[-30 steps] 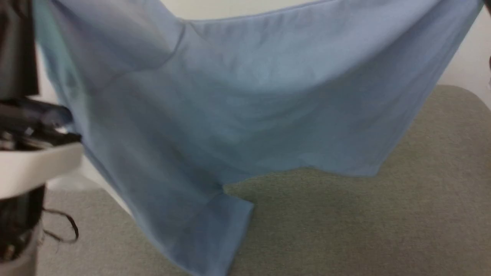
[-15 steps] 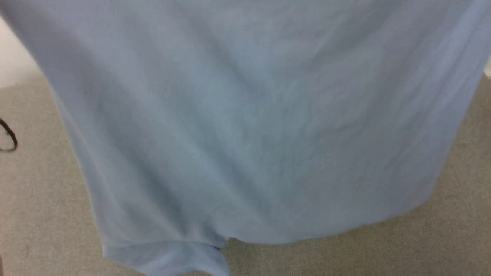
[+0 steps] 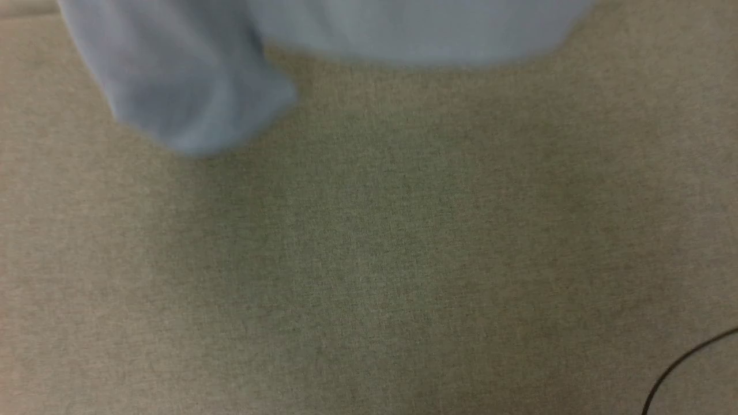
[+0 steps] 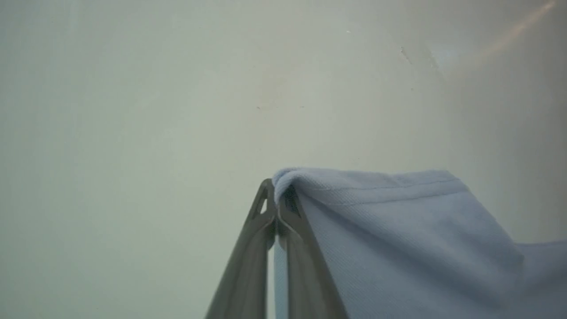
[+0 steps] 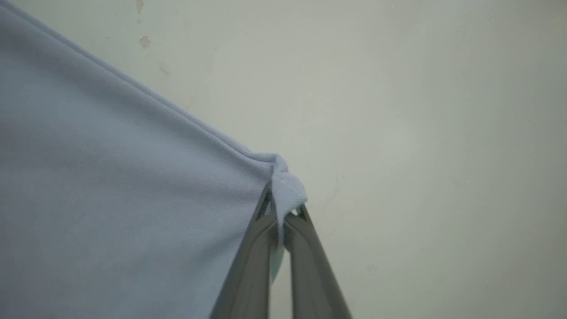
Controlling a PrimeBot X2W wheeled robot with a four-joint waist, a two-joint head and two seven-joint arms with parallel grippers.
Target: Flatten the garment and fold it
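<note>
The garment (image 3: 184, 86) is light blue knit and hangs in the air, blurred, at the top of the head view; one sleeve dangles at the upper left over the grey-beige cloth surface (image 3: 369, 259). In the left wrist view my left gripper (image 4: 277, 199) is shut on a hemmed corner of the garment (image 4: 398, 230), which drapes off to the right. In the right wrist view my right gripper (image 5: 281, 201) is shut on another corner of the garment (image 5: 110, 177), and the cloth stretches away to the left. Collar, placket and lettering are hidden.
A thin dark cable (image 3: 680, 363) curves in at the lower right of the head view. A plain pale wall (image 4: 177, 88) stands behind both grippers in the wrist views.
The head view has swung downward. The garment, which covered most of that view before, now shows just along the top edge, with much more of the cloth surface below it.
</note>
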